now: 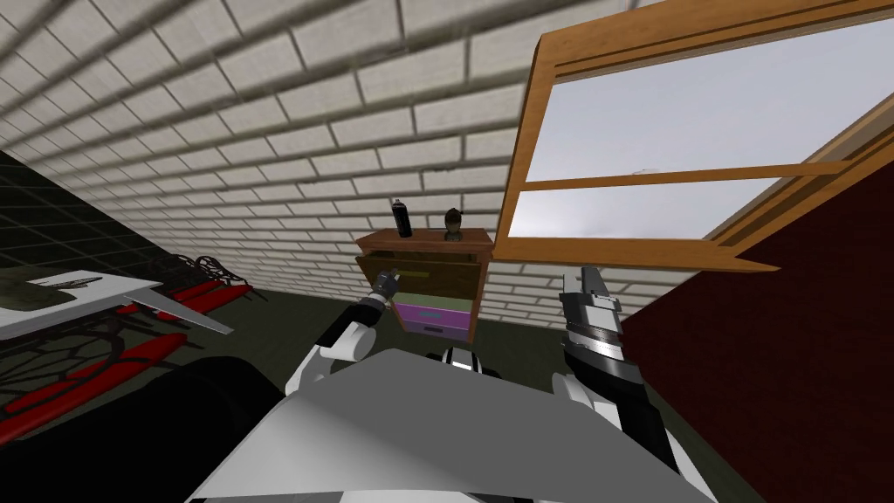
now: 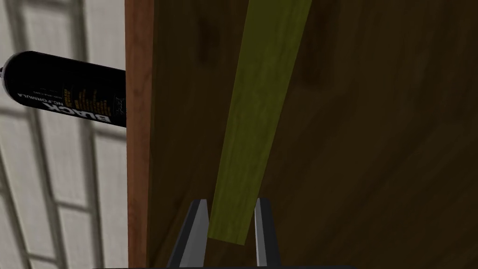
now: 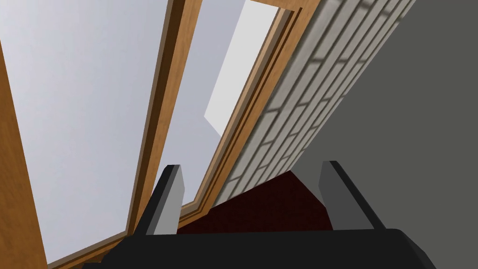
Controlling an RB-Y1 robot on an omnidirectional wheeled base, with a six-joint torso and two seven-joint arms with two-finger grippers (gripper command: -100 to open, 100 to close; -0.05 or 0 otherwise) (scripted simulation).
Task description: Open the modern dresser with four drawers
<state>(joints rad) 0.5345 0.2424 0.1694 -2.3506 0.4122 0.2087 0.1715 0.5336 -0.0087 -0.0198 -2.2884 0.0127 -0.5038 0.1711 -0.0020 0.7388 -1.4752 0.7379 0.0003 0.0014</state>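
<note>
Farthest left stands a white-topped table (image 1: 122, 292) on a dark scrolled metal frame, with long red cushions (image 1: 148, 354) low beside it. Behind runs a white brick wall (image 1: 262, 131), and against it, near the middle of the room, sits the small brown wooden dresser (image 1: 476, 288). A black spray can (image 1: 403, 218) and a small dark figure (image 1: 452, 224) stand on its top. The left gripper (image 2: 231, 205) reaches out to its upper brown drawer front, its two fingers drawn narrow and pressing the sides of the flat olive-green bar handle (image 2: 252, 116). Below that is a purple drawer front (image 1: 432, 313). Further right, the right gripper (image 1: 583, 278) is raised beneath a big wooden-framed window (image 1: 524, 157), fingers spread wide and empty, beside a dark red wall (image 1: 786, 349).
</note>
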